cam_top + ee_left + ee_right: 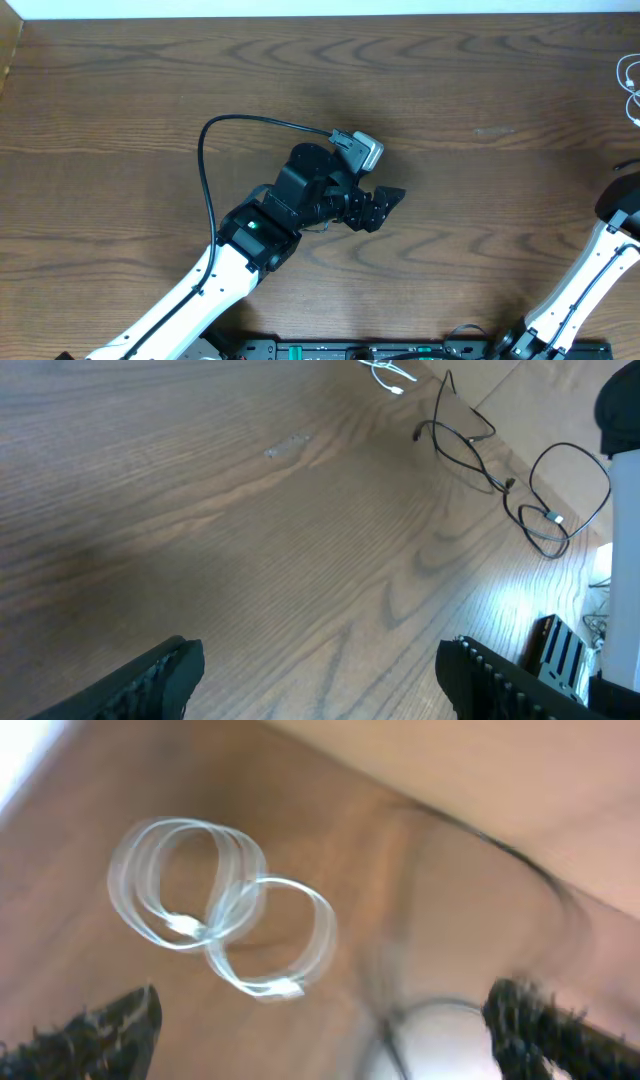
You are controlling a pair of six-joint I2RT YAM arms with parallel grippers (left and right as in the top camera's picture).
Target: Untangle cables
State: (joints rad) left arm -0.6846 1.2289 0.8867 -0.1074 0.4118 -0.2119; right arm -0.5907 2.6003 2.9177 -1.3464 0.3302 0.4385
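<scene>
Brown wood-grain tabletop (120, 80) fills every view. In the left wrist view your left end effector (320, 655) has its jaws spread wide at the bottom corners, with nothing between them and bare wood beneath. You get the thin white cable (220, 905) as two overlapping loops lying flat, left of centre in the right wrist view and blurred; in the overhead it is only a sliver at the upper right edge. The thin black cable (505, 485) sprawls in loose loops at the upper right of the left wrist view, near the white one and well apart from the left end effector. Your right end effector (322, 995) hangs over the white loops, jaws spread, pinching nothing.
</scene>
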